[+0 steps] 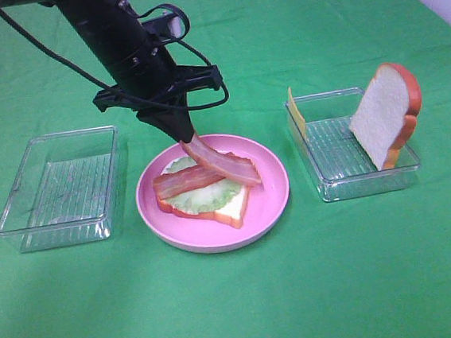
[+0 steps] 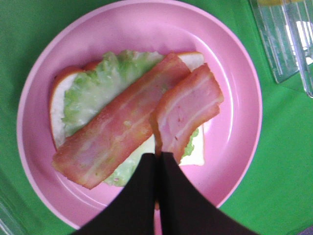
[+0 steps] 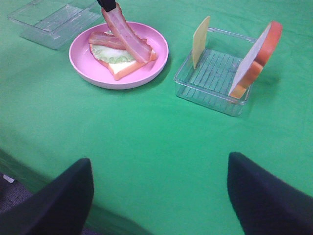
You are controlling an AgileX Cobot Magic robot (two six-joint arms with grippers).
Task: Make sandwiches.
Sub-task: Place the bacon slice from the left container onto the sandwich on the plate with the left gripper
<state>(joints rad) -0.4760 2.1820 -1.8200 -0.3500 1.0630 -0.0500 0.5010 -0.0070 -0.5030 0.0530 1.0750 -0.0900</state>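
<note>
Currently left gripper (image 1: 184,138) clamps one end of reddish-brown wavy bacon strip (image 1: 226,163); released tilted, it could slide onto round pink plate (image 1: 216,241).

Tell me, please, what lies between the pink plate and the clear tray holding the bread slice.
Nothing but bare green cloth separates the pink plate from that clear tray; the exterior high and right wrist views both show it.

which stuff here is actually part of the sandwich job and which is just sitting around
Job: bread base, lettuce, laid bacon strip, held bacon strip in left pincer, cheese slice, leaning bread slice, pink plate, right tray.
Sitting around: left tray.
</note>
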